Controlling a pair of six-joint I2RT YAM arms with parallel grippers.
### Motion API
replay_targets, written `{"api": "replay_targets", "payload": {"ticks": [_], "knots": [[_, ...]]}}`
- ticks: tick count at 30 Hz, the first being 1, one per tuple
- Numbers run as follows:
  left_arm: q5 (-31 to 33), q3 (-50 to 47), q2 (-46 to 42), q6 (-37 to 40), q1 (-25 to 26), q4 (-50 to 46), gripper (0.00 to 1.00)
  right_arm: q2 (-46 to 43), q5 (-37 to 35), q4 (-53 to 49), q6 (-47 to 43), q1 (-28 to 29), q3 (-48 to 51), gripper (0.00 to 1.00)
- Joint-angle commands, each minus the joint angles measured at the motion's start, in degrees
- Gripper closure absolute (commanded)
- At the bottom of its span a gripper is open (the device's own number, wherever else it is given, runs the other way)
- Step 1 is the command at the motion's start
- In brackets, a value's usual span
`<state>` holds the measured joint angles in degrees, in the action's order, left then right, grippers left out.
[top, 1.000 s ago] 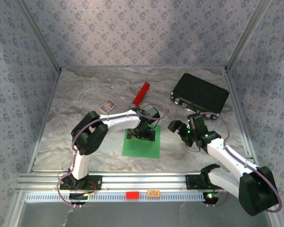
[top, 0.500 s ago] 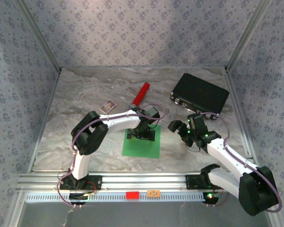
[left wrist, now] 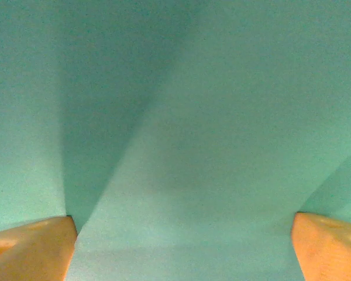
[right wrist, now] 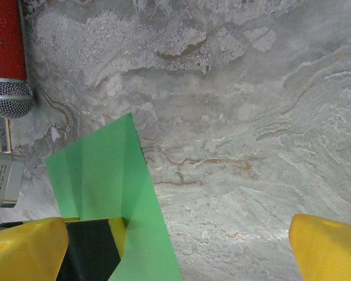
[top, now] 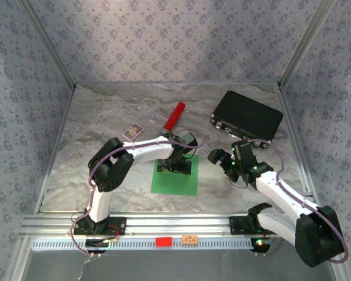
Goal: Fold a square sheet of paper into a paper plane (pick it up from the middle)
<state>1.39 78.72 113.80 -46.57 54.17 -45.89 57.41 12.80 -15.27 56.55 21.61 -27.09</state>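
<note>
The square sheet of paper (top: 174, 177) lies bright green on the marble table, just in front of centre. My left gripper (top: 176, 164) points down onto its far half, open. Its orange fingertips (left wrist: 32, 250) rest wide apart on the sheet (left wrist: 181, 117), and the paper lies flat between them. My right gripper (top: 222, 159) hovers open just right of the sheet, nothing between its yellow fingers (right wrist: 330, 249). In the right wrist view the sheet's corner (right wrist: 105, 175) lies flat beside the left gripper's black and yellow finger (right wrist: 93, 246). No folded paper plane is in view.
A red cylinder (top: 175, 115) with a silver mesh end (right wrist: 9, 96) lies behind the sheet. A small printed card (top: 133, 131) sits to the left of it. A black case (top: 247, 116) stands at the back right. Patterned walls enclose the table.
</note>
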Motion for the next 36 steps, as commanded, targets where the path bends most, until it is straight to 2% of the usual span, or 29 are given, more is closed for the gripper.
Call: {"api": "replay_targets", "payload": {"ticks": [1, 18, 29, 31, 34, 36], "knots": [[-1.1, -1.4, 2.6, 0.3, 0.4, 0.5, 0.07, -0.5, -1.1, -2.0, 0.9, -0.4, -0.4, 0.01], [-0.1, -2.7, 0.4, -0.1, 0.4, 2.1, 0.14, -1.1, -1.1, -2.0, 0.8, -0.5, -0.2, 0.01], [1.6, -8.3, -9.2, 0.4, 0.5, 10.7, 0.51, -1.1, -2.9, -4.0, 2.5, -0.5, -0.8, 0.01], [1.1, -9.8, -11.1, 0.6, 0.4, 13.0, 0.54, -1.1, -3.3, -4.7, 2.7, -0.5, -0.9, 0.01], [-2.5, -12.7, -14.8, 0.6, -0.2, 18.9, 0.55, -1.5, -3.5, -5.4, 2.4, -0.5, -1.4, 0.01], [-8.0, -15.8, -18.0, 0.4, -1.4, 25.5, 0.58, -2.0, -3.8, -6.3, 2.1, -0.6, -2.0, 0.01]]}}
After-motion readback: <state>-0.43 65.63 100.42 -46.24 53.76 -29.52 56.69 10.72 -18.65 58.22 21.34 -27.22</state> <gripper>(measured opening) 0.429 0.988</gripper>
